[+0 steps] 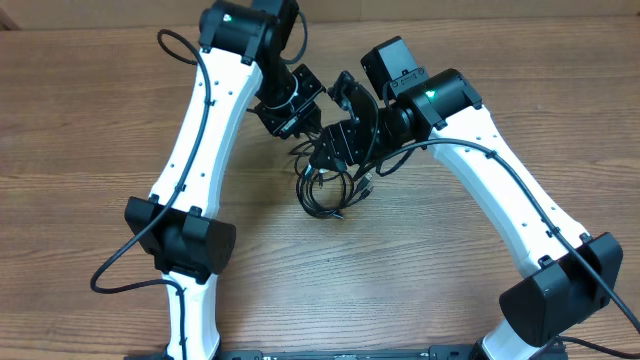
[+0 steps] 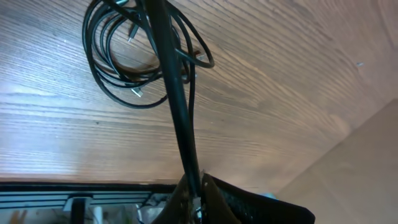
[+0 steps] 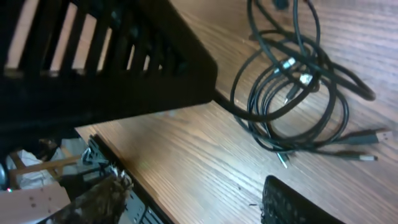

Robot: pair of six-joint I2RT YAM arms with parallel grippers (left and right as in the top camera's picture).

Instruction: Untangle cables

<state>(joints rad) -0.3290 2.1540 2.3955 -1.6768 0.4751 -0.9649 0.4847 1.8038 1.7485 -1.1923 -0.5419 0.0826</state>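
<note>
The cables point(image 1: 326, 190) are thin black cords in a loose tangled coil on the wooden table, between the two arms. In the left wrist view the coil point(image 2: 134, 59) lies at the upper left, and one strand runs from it down into my left gripper point(image 2: 194, 194), which is shut on that cable. In the overhead view my left gripper point(image 1: 294, 124) hangs just above and left of the coil. My right gripper point(image 1: 338, 148) hovers right above the coil. In the right wrist view its fingers point(image 3: 193, 196) are spread wide and empty, with the coil point(image 3: 298, 93) and its small plugs ahead.
The wooden table point(image 1: 100, 120) extends all round the coil. A dark slatted part of the other arm point(image 3: 106, 56) fills the upper left of the right wrist view. Thick black arm wires point(image 1: 120, 265) loop near the left arm's base.
</note>
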